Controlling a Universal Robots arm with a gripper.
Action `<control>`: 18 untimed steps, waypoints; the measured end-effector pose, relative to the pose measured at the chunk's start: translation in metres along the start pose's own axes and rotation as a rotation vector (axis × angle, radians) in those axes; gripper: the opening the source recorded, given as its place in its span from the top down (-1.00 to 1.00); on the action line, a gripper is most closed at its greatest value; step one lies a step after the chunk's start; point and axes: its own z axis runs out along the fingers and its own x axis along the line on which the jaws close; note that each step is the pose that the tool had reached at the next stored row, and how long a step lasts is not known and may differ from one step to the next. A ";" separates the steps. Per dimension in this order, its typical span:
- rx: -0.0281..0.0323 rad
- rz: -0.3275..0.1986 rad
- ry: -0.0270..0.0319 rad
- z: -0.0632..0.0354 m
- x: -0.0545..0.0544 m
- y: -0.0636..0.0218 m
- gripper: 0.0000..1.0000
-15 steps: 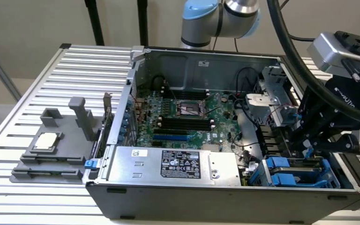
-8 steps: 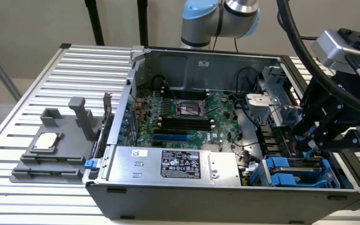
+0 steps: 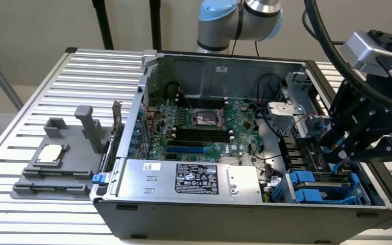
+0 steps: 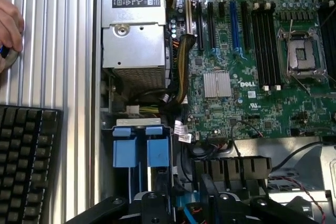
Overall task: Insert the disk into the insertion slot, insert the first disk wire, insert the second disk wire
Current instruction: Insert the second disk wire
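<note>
The insertion slot (image 3: 357, 188) is the grey-blue cage at the case's front corner, on the exterior view's right. Two blue carrier tabs (image 4: 126, 153) stand side by side in the insertion slot (image 4: 137, 123). The disk's labelled face is hidden, so I cannot tell which carrier holds it. My black gripper (image 3: 342, 153) hangs just above and behind the cage. In the wrist view my gripper (image 4: 189, 207) has its fingers apart. A small blue piece with a thin red wire (image 4: 195, 211) lies between them; I cannot tell if they touch it. I cannot pick the disk wires out among the cables.
The open case holds a green motherboard (image 3: 203, 127) and a silver labelled power-supply box (image 3: 189, 178). A grey fixture (image 3: 56, 163) sits on the slatted table at the exterior view's left. A hand (image 4: 8, 24) and a black keyboard (image 4: 26, 161) lie beside the case.
</note>
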 end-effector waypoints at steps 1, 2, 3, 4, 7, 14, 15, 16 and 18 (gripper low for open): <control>0.0003 0.001 0.0041 0.0005 0.000 -0.0001 0.23; 0.0006 0.001 0.0074 0.0014 0.000 -0.0002 0.23; 0.0008 0.002 0.0097 0.0023 -0.001 -0.0005 0.23; 0.0009 0.002 0.0124 0.0031 -0.002 -0.0009 0.23; 0.0015 0.003 0.0202 0.0050 -0.004 -0.0020 0.23; 0.0028 0.006 0.0384 0.0070 -0.007 -0.0044 0.41; 0.0029 0.006 0.0402 0.0072 -0.007 -0.0046 0.41; 0.0029 0.006 0.0409 0.0073 -0.007 -0.0047 0.46; 0.0030 0.006 0.0413 0.0076 -0.007 -0.0048 0.59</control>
